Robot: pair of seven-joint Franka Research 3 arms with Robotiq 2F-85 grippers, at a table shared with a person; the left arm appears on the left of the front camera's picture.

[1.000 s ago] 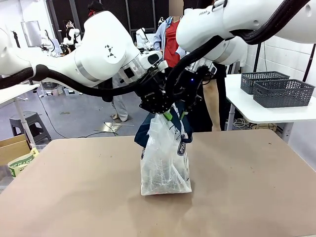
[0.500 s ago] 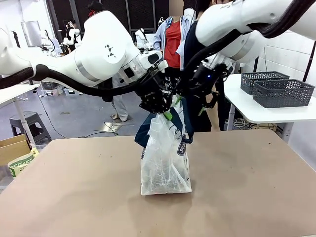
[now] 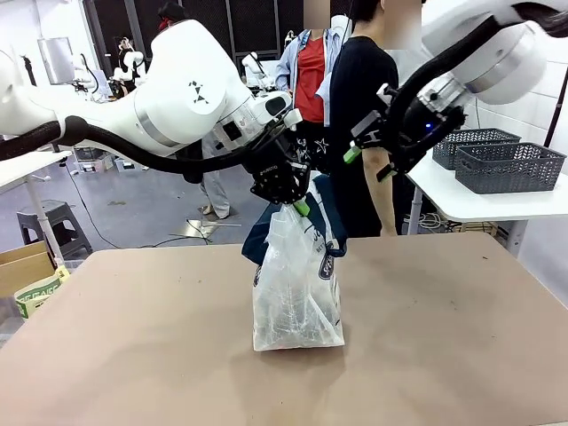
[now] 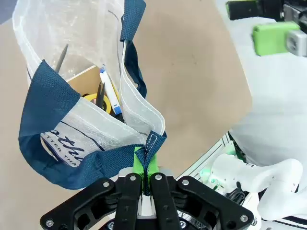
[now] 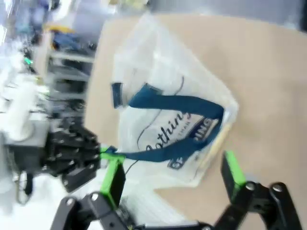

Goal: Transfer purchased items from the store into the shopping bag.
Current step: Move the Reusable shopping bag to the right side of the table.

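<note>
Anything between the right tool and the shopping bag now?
No. In the front view, the open right tool hangs apart from the shopping bag; nothing bridges the gap.

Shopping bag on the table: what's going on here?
The left gripper is shut on the rim of the shopping bag, by one navy handle, holding it upright on the brown table. The right gripper is open and empty, up off to the bag's right. Inside the bag: a box and a few small items. Two grey baskets sit on a side table.
</note>
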